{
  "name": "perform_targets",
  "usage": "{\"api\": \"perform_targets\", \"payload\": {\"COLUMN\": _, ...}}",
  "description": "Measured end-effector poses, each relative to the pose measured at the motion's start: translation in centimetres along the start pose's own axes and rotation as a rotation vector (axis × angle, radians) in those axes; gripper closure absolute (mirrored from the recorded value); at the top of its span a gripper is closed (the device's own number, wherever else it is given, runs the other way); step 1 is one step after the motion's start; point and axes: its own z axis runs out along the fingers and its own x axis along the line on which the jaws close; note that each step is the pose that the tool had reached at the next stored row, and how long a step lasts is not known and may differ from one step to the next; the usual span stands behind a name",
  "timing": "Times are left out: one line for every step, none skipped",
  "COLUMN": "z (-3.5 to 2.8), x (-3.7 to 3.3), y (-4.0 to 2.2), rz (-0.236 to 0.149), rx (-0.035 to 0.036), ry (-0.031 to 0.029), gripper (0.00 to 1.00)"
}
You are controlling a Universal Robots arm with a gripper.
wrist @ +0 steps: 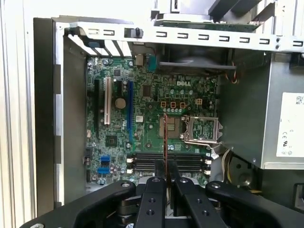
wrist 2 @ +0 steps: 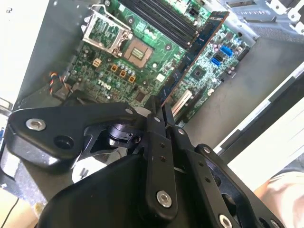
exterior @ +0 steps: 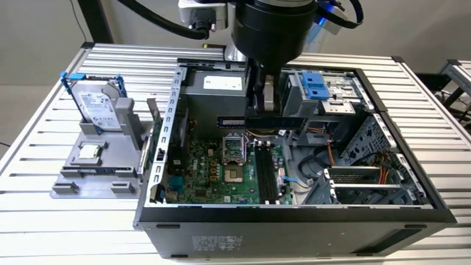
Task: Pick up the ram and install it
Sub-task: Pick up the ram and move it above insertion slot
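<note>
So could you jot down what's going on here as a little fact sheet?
hand: shut on the ram, over the open computer case
ram: held level above the motherboard, not in a slot
memory slots: black, on the motherboard
side stand: holds hard drive and processor chip, at the exterior view's left

The gripper [wrist: 165, 167] pinches the ram [wrist: 165, 135] — seen edge-on as a thin strip — above the green board [wrist: 142, 128]. Black slots [wrist: 142, 159] run crosswise beneath it, near the fingertips; the open socket [wrist: 203, 130] sits just beside the ram.
</note>
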Motion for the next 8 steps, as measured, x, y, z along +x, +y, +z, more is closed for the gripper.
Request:
{"api": "perform_targets", "payload": {"z": -0.01, "x": 0.00, "y": -0.16, "rz": 0.003, "rx": 0.0000, "ry": 0.0000, "gripper": 1.00}}
{"api": "perform_targets", "payload": {"z": 0.00, "x": 0.00, "y": -0.32, "rz": 0.005, "rx": 0.0002, "ry": 0.0000, "gripper": 1.00}}
{"api": "perform_targets", "payload": {"z": 0.00, "x": 0.00, "y": -0.46, "rz": 0.007, "rx": 0.0003, "ry": -0.0001, "gripper": 1.00}}
{"api": "perform_targets", "payload": {"z": -0.01, "x": 0.00, "y": -0.63, "rz": 0.010, "rx": 0.0005, "ry": -0.0001, "gripper": 1.00}}
{"api": "perform_targets", "payload": {"z": -0.01, "x": 0.00, "y": -0.77, "rz": 0.012, "rx": 0.0005, "ry": -0.0001, "gripper": 1.00}}
{"api": "perform_targets", "payload": {"z": -0.01, "x": 0.00, "y": -0.92, "rz": 0.015, "rx": 0.0006, "ry": 0.0000, "gripper": 1.00}}
{"api": "perform_targets", "payload": {"z": -0.01, "x": 0.00, "y": -1.07, "rz": 0.017, "rx": 0.0008, "ry": -0.0001, "gripper": 1.00}}
{"api": "perform_targets", "payload": {"z": -0.01, "x": 0.00, "y": -1.22, "rz": 0.019, "rx": 0.0009, "ry": -0.0001, "gripper": 1.00}}
